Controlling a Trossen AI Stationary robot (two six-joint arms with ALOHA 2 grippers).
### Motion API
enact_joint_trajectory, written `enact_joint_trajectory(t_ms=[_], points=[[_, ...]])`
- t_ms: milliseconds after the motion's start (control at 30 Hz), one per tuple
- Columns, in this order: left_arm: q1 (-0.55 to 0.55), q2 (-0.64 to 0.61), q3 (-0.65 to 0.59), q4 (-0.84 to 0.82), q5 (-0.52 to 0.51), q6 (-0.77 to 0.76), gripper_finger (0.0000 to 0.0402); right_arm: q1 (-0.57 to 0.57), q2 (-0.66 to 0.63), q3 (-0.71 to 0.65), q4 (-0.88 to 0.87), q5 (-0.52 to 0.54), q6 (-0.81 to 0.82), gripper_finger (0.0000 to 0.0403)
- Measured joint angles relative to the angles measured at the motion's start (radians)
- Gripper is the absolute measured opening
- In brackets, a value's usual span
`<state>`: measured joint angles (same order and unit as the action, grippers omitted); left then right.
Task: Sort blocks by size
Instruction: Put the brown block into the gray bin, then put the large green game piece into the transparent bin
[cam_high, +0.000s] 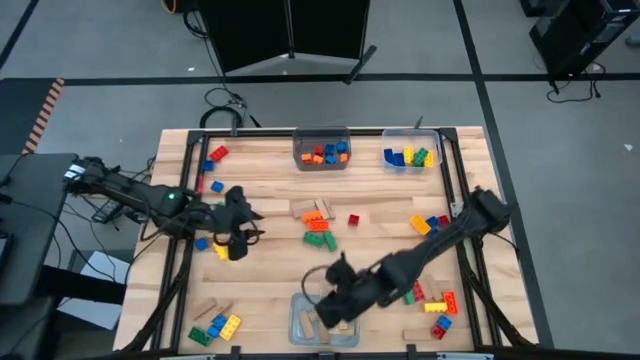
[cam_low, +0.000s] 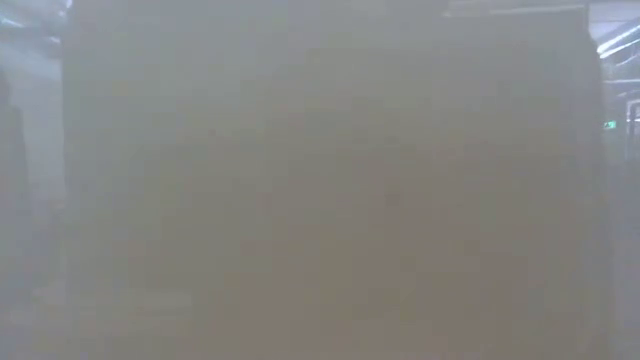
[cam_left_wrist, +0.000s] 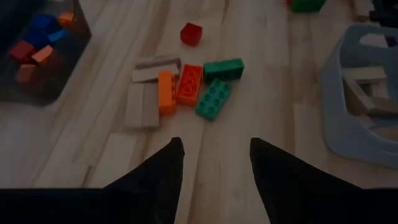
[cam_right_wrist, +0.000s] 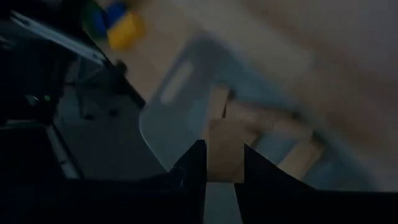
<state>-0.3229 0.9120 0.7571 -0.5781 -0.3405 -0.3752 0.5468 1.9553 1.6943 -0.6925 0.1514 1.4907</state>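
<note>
Right claw (cam_right_wrist: 221, 163) pinches a tan wooden block (cam_right_wrist: 225, 149) over the clear bin (cam_high: 322, 320), so lower gently before letting go, while left claw (cam_left_wrist: 214, 165) waits open.

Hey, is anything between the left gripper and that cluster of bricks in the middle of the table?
Nothing visible. The left gripper is open, and only bare table lies between its fingers and the cluster of bricks.

The worktop (cam_high: 270, 300) is pale planked wood, matt. Studded bricks (cam_left_wrist: 189, 84) look glossy plastic beside plain wooden blocks (cam_left_wrist: 142, 106). The bin (cam_left_wrist: 348, 118) is translucent plastic.
</note>
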Motion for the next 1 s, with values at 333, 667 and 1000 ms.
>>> enact_joint_trajectory(t_ms=[333, 667, 1000], points=[[0.0, -0.027, -0.025, -0.029, 0.037, 0.004, 0.0192, 0.04, 0.129, 0.002, 0.067, -0.183, 0.198, 0.0066], [0.0, -0.026, -0.025, -0.027, 0.037, 0.009, 0.0192, 0.027, 0.127, 0.002, 0.064, -0.166, 0.2, 0.0186], [0.0, -0.026, -0.025, -0.027, 0.036, 0.015, 0.0192, 0.02, 0.078, 0.002, 0.02, -0.095, 0.1, 0.0174]])
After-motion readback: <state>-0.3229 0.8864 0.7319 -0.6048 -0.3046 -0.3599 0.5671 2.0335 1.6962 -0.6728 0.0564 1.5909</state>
